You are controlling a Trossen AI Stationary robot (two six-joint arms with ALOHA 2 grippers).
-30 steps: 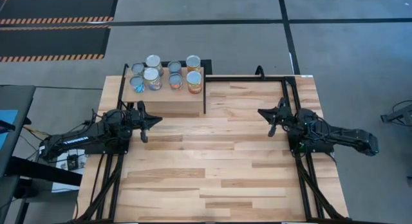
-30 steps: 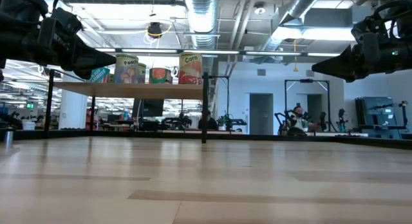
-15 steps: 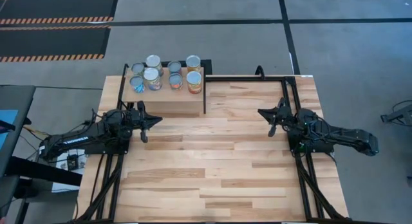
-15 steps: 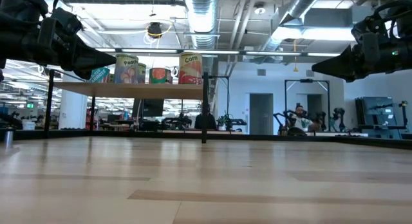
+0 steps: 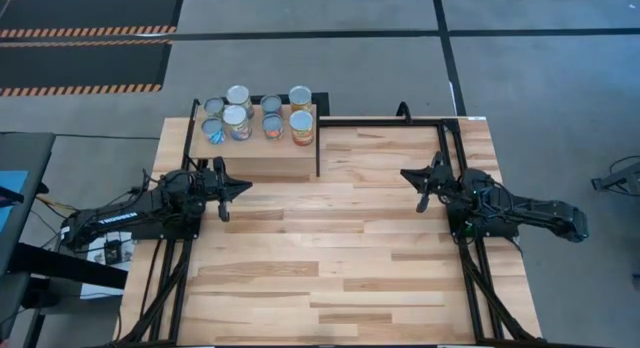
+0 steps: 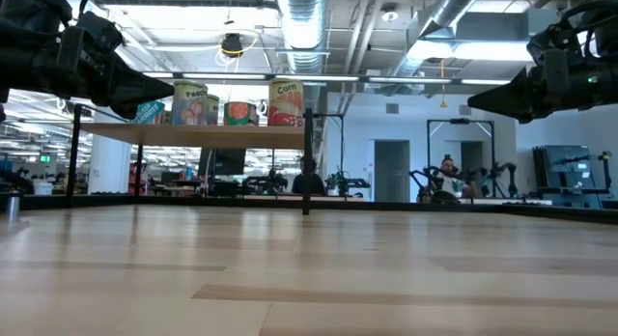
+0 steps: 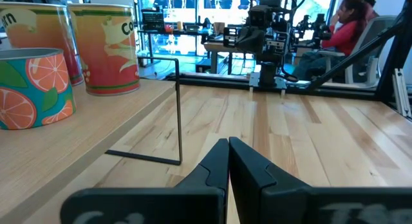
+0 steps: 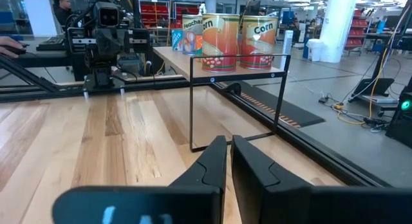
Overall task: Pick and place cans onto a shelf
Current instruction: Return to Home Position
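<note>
Several cans [image 5: 250, 115] with silver tops stand upright in two rows on the pale wood shelf [image 5: 262, 153] at the table's far left; they also show in the low view [image 6: 232, 104]. An orange-fruit can [image 7: 29, 89] and two corn cans [image 7: 106, 47] show in the left wrist view, and corn cans [image 8: 238, 40] in the right wrist view. My left gripper [image 5: 240, 186] is shut and empty, raised near the shelf's front-left side. My right gripper [image 5: 408, 175] is slightly open and empty, raised at the table's right.
Black metal rods [image 5: 318, 143] frame the shelf and run along the table's far edge [image 5: 400, 120]. The planked tabletop [image 5: 330, 248] between the arms lies bare. People sit in the room beyond the table [image 7: 344, 24].
</note>
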